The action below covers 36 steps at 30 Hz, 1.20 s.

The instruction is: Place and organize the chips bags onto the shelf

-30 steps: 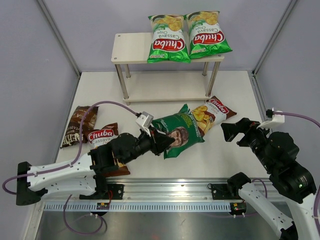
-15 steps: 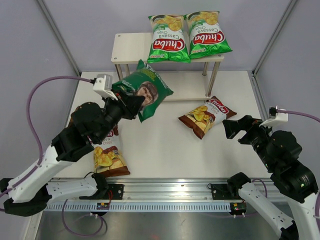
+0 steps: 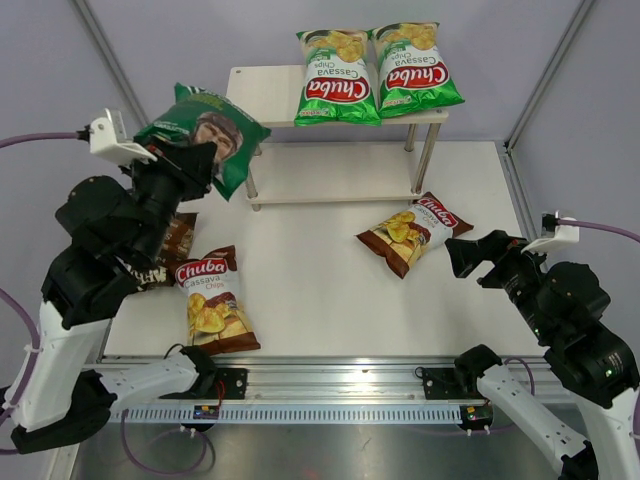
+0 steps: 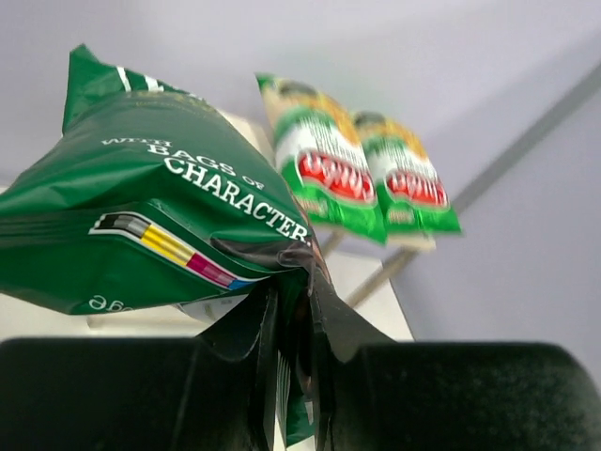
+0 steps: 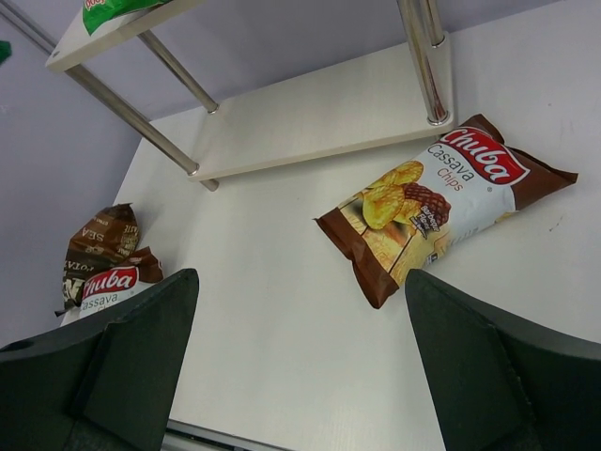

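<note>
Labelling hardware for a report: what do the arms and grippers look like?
The left arm and right arm have white shells and black joints. The left gripper and right gripper are black, each with a white camera block and mauve cable.

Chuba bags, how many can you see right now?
4. Left green bag and right green bag lie side by side atop the shelf. Right brown-and-white bag lies on the table mid-right; left brown-and-white bag near the table's front left. None seems hidden.
</note>
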Each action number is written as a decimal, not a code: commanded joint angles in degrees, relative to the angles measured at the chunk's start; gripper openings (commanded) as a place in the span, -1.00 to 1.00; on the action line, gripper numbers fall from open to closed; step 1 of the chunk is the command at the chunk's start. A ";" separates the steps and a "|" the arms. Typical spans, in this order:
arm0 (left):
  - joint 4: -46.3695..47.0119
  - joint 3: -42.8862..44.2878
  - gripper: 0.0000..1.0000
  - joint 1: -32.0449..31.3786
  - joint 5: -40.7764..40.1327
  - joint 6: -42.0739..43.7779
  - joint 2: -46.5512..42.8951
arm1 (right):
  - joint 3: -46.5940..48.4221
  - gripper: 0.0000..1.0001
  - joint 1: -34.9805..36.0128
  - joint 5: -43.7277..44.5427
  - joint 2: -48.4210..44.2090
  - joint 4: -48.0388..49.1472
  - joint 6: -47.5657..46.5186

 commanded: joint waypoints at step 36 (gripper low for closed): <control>46.00 -5.32 -0.92 30.30 23.26 -13.46 33.75 | 3.81 0.99 -0.28 -3.39 -3.64 3.10 1.40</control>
